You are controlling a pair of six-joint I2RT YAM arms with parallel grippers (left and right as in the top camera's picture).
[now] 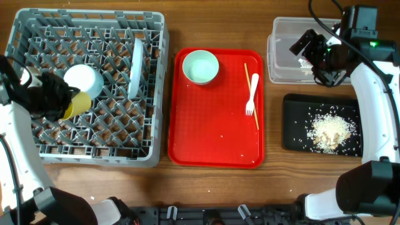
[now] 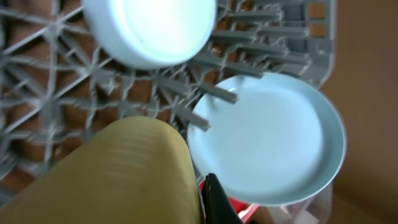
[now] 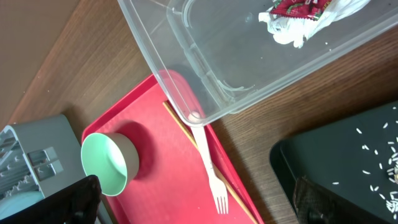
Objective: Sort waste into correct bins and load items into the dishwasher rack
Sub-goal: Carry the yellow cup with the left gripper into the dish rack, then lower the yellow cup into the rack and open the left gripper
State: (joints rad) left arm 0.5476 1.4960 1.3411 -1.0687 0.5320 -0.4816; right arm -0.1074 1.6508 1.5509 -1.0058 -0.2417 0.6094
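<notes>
Yellow cup (image 1: 76, 105): gripped tight by left hand (image 1: 64, 101) over grey rack (image 1: 94, 154), left of frame. Held right hand (image 1: 305, 47) spread apart above clear tub (image 1: 286, 27), upper right, wrapper (image 3: 298, 7) inside.

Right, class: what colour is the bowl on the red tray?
The bowl is pale green; it shows best in the right wrist view.

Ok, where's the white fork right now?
In the overhead view, the white fork lies on the right side of the red tray, alongside the chopsticks, right of the green bowl.
</notes>
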